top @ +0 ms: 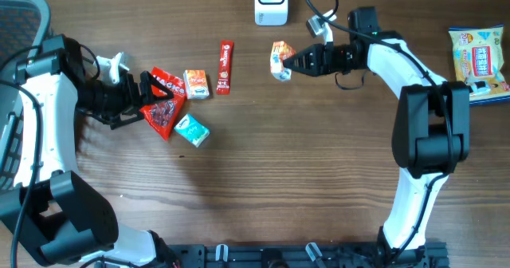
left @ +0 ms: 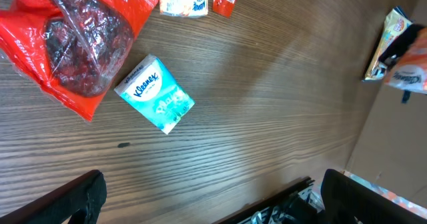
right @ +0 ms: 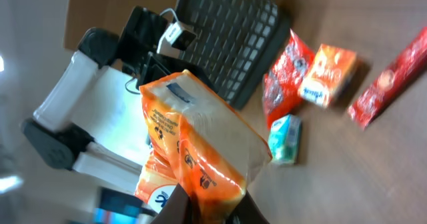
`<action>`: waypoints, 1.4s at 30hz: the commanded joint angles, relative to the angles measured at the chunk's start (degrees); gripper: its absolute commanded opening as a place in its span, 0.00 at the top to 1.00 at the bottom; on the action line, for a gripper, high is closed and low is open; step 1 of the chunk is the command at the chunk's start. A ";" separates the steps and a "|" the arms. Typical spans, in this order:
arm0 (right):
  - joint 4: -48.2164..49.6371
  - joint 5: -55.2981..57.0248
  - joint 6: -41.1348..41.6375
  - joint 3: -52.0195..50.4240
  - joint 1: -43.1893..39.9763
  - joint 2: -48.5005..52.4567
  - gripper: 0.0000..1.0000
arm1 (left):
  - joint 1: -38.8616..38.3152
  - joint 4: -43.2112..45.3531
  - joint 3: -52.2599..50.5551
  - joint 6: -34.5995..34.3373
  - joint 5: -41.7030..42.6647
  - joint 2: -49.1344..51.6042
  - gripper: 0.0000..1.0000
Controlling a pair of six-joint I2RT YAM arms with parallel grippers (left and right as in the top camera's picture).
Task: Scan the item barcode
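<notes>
My right gripper (top: 290, 61) is shut on an orange and white packet (top: 280, 61) and holds it above the table, just below the white scanner (top: 271, 1) at the far edge. In the right wrist view the packet (right: 200, 134) sticks up from between my fingers (right: 175, 207), its lower end pinched. My left gripper (top: 147, 99) stands open at the left, by the red bag (top: 166, 102). In the left wrist view its fingers (left: 83, 196) are spread wide over bare wood, holding nothing.
An orange tissue pack (top: 196, 84), a red stick pack (top: 225, 67) and a teal Kleenex pack (top: 192, 130) lie beside the red bag. A yellow snack bag (top: 478, 63) lies at the right edge. A dark grey plastic basket stands at the far left.
</notes>
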 commanded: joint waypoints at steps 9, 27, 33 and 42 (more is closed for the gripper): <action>18.16 -3.72 1.49 -0.37 1.11 -2.12 0.96 | 0.00 0.00 0.22 0.90 0.02 -0.50 0.00; 49.27 -3.69 33.11 -0.37 1.18 -2.12 0.96 | 0.00 0.00 0.22 0.90 0.02 -0.50 0.00; 49.31 -3.69 33.22 -0.37 1.33 -2.12 0.96 | 0.00 0.00 0.22 0.90 0.02 -0.50 0.00; 49.44 -3.69 33.20 -0.37 1.31 -2.12 0.96 | 0.00 0.00 0.22 0.90 0.02 -0.50 0.00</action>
